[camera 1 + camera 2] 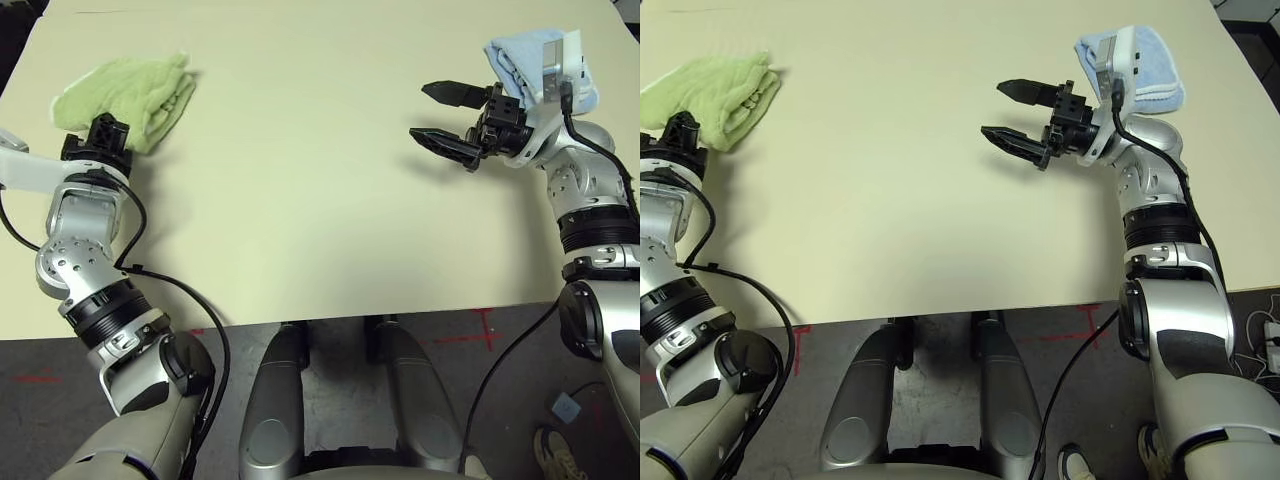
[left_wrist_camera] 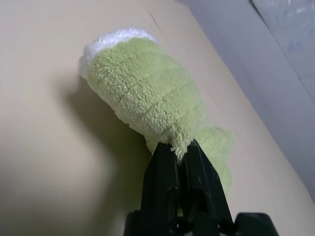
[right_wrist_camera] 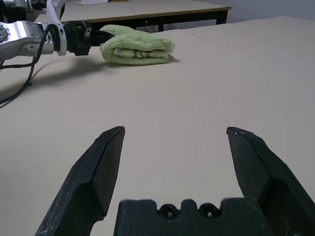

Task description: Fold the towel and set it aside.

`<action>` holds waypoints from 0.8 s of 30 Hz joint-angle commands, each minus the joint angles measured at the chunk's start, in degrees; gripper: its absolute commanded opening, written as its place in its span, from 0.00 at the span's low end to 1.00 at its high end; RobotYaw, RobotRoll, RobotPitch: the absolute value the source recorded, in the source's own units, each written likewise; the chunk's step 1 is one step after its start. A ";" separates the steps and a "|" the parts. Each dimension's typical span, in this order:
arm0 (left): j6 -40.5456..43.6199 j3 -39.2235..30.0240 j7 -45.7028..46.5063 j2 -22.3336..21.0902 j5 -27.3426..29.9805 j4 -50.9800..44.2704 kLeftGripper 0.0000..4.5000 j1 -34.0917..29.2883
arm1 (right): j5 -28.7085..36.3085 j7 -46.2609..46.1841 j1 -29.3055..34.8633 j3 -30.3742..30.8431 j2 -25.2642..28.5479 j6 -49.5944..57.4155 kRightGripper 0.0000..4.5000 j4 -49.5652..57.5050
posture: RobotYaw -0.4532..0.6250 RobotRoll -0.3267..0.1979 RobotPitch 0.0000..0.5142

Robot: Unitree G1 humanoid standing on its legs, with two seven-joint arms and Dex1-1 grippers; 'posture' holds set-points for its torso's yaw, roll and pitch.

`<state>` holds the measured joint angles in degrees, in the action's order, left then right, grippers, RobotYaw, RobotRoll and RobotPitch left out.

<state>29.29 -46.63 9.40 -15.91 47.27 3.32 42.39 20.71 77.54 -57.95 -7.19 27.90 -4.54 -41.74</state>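
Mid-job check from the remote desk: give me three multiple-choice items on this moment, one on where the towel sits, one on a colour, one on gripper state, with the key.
1. Where does the towel lie?
A. On the robot's far left of the table
B. In the table's middle
C. Under the right gripper

2. What colour is the folded cloth behind the right arm?
A. Red
B. Light blue
C. Black

3. How do the two grippers stand?
A. Both open
B. Left gripper shut on the towel, right gripper open
C. Left open, right shut on the cloth

Key: 1 A, the green bundle sits at the far left by the left arm. 2 B, the cloth at the far right is light blue. 3 B, the left wrist view shows black fingers pinching green terry, while the right fingers are spread over bare table.
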 commanded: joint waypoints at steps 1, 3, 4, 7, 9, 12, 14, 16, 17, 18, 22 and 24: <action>-3.92 0.48 1.05 0.51 0.36 1.79 0.01 0.98 | -0.22 0.55 -0.21 0.47 -0.13 -0.35 1.00 -0.33 | 0.50 0.62 0.65; -5.57 1.21 1.31 0.77 -0.17 3.25 0.01 1.49 | -0.23 0.63 -0.24 0.50 -0.08 -0.34 1.00 -0.28 | 0.50 0.62 0.64; -6.41 1.37 1.44 0.85 -0.37 4.00 0.01 1.67 | -0.24 0.66 -0.25 0.50 -0.04 -0.34 1.00 -0.26 | 0.49 0.62 0.64; -8.21 2.06 1.53 1.06 -0.28 5.72 0.01 1.64 | -0.23 0.77 -0.14 0.42 0.22 -0.35 1.00 -0.14 | 0.49 0.62 0.64; -8.75 2.57 1.50 1.11 -0.03 6.28 0.01 1.45 | -0.20 0.81 -0.03 0.35 0.37 -0.34 1.00 0.00 | 0.48 0.62 0.64; -9.54 3.14 1.67 0.49 -0.50 7.17 0.01 0.99 | -0.22 0.85 0.15 0.30 0.54 -0.38 1.00 0.15 | 0.48 0.62 0.64; -9.53 3.11 1.66 -0.13 -0.39 7.56 0.01 0.70 | -0.28 0.85 0.18 0.27 0.59 -0.54 1.00 -0.02 | 0.48 0.62 0.64; -8.90 3.33 2.50 -0.71 -0.64 7.48 0.01 0.30 | -0.38 0.87 0.19 0.30 0.55 -0.77 1.00 -0.26 | 0.49 0.62 0.64; -8.34 3.43 2.98 -0.90 -0.43 7.17 0.06 0.08 | -0.43 0.88 0.20 0.33 0.49 -0.89 1.00 -0.35 | 0.49 0.62 0.64; -7.40 3.58 3.30 -1.15 0.14 6.28 0.13 -0.30 | -0.47 0.91 0.15 0.35 0.44 -1.03 1.00 -0.52 | 0.49 0.62 0.64; -2.24 3.95 6.58 -1.82 2.32 2.36 0.42 -2.38 | -0.78 1.12 -0.33 0.42 0.32 -1.95 1.00 -1.90 | 0.49 0.62 0.65; 4.31 5.26 10.41 -3.76 2.06 -0.18 0.61 -4.76 | -0.99 1.27 -0.83 0.44 0.23 -2.69 1.00 -2.99 | 0.50 0.62 0.65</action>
<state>29.04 -42.04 17.00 -18.20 49.08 5.36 39.74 20.22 78.14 -58.49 -6.96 27.71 -6.23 -43.73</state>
